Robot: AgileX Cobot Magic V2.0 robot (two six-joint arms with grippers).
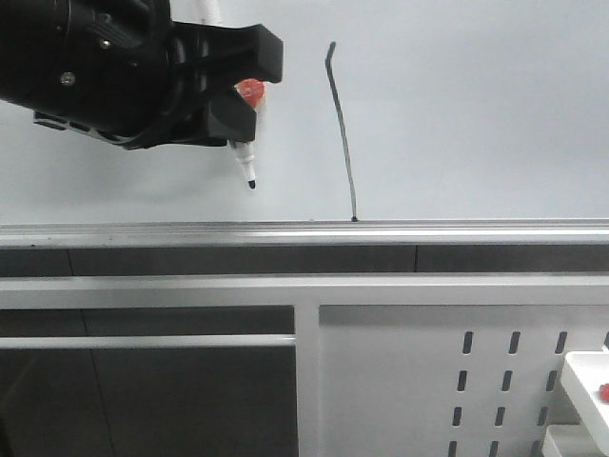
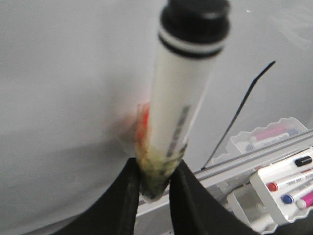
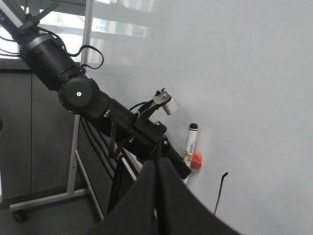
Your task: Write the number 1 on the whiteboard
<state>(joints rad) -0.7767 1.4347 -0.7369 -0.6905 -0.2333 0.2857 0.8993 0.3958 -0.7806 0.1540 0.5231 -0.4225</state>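
Note:
The whiteboard [image 1: 457, 114] fills the upper front view above its silver rail [image 1: 304, 230]. On it stands the number 1 [image 1: 343, 133], a thin black stroke with a small hook at the top that reaches down to the rail. My left gripper [image 1: 243, 105] is shut on a marker pen [image 1: 247, 164] left of the stroke; its tip points down at the board and looks slightly off it. The left wrist view shows the pen [image 2: 181, 107] clamped between the fingers [image 2: 124, 200] and the stroke [image 2: 239, 112] beyond. My right gripper [image 3: 157, 164] is shut with nothing in it.
A white perforated metal panel [image 1: 476, 381] sits below the rail, with a white tray [image 1: 585, 381] at the far right. Trays of spare markers [image 2: 283, 181] lie by the rail. The board's stand frame [image 3: 78, 147] and my left arm [image 3: 88, 98] show in the right wrist view.

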